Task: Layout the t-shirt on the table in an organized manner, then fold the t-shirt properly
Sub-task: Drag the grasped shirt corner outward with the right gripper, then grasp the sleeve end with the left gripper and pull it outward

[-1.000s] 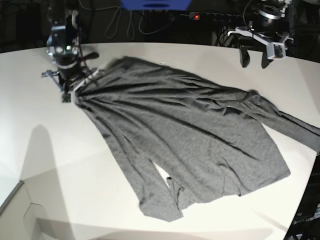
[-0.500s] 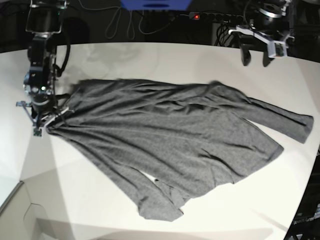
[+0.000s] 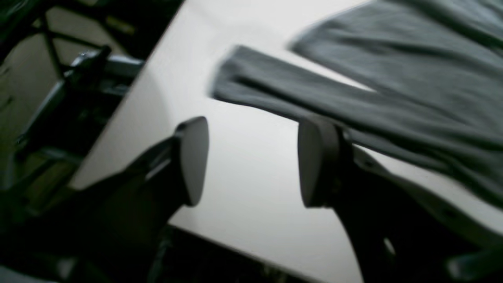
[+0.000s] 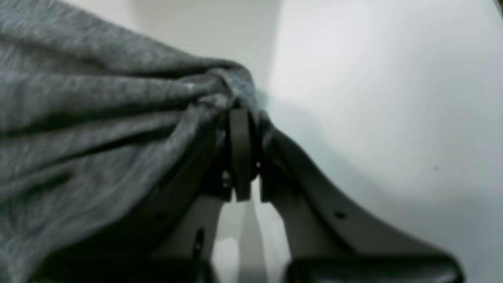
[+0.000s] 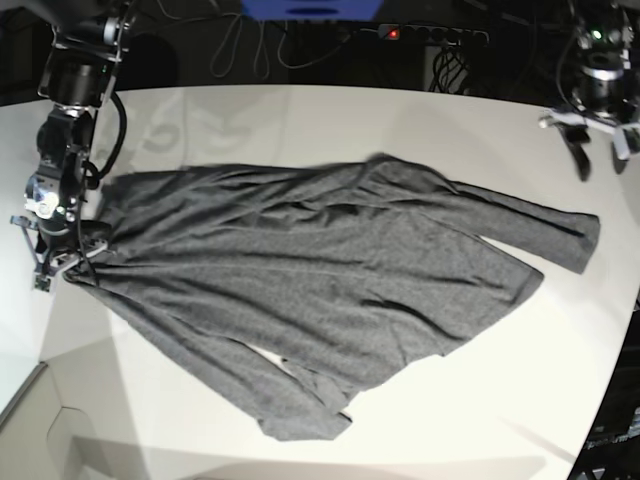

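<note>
The dark-grey t-shirt (image 5: pixel 320 270) lies spread across the white table (image 5: pixel 470 400), with one long sleeve (image 5: pixel 540 225) reaching to the right. My right gripper (image 5: pixel 62 262) is at the shirt's left end, shut on a bunched corner of fabric (image 4: pixel 220 90); in the right wrist view the jaws (image 4: pixel 240 118) pinch that cloth just above the tabletop. My left gripper (image 5: pixel 600 158) hangs open over the table's far right edge, apart from the shirt. In the left wrist view its fingers (image 3: pixel 192 161) stand wide with bare table between them, and the sleeve's cuff (image 3: pixel 251 78) lies just beyond.
Behind the table's far edge are a power strip with a red light (image 5: pixel 392 33), cables and a blue object (image 5: pixel 310 8). The table's curved edge runs down the right side (image 5: pixel 620 350). A dark metal frame (image 3: pixel 98 67) stands past the table edge in the left wrist view.
My right gripper has pulled the shirt's corner to the left and nearer, and the whole shirt has slid left with it. My left arm has moved right, staying open.
</note>
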Tool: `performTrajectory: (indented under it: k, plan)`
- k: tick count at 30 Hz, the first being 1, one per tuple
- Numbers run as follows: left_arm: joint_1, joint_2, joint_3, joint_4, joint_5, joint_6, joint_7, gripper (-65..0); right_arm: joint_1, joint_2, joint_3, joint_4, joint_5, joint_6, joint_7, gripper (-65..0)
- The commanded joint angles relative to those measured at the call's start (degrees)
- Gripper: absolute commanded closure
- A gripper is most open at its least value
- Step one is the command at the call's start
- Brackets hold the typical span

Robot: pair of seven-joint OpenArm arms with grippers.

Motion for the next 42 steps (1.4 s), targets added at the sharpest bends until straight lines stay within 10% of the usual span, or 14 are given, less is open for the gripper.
performTrajectory:
  k: [1, 7, 18, 29, 42]
  plan:
    - [-1.0, -0.6, -1.4, -1.0, 0.0, 0.4, -1.3, -35.1, 1.2, 0.8, 0.2, 0.7, -0.2, -0.5, 1.3, 0.0]
    - [-7.4, -1.3, -3.6, -9.7, 0.0, 0.1, -1.3, -35.2, 1.0, 0.7, 0.3, 0.7, -0.2, -0.5, 1.2, -1.9]
    - [-22.0, -2.5, -3.3, -25.7, -0.1, 0.1, -1.3, -35.2, -5.4, -5.3, 10.0, 9.9, -0.2, -0.5, 0.8, -35.8]
    - [-32.8, -3.5, 0.0, -38.9, 0.4, -6.7, -1.3, -34.9, -20.0, -16.9, 10.2, 27.8, -0.2, -0.4, 0.8, -36.3]
    - [-36.9, -3.3, 0.2, -47.9, 0.4, -7.2, -1.5, -32.4, -25.4, -17.2, 7.5, 32.2, -0.2, -0.4, 0.8, -36.3]
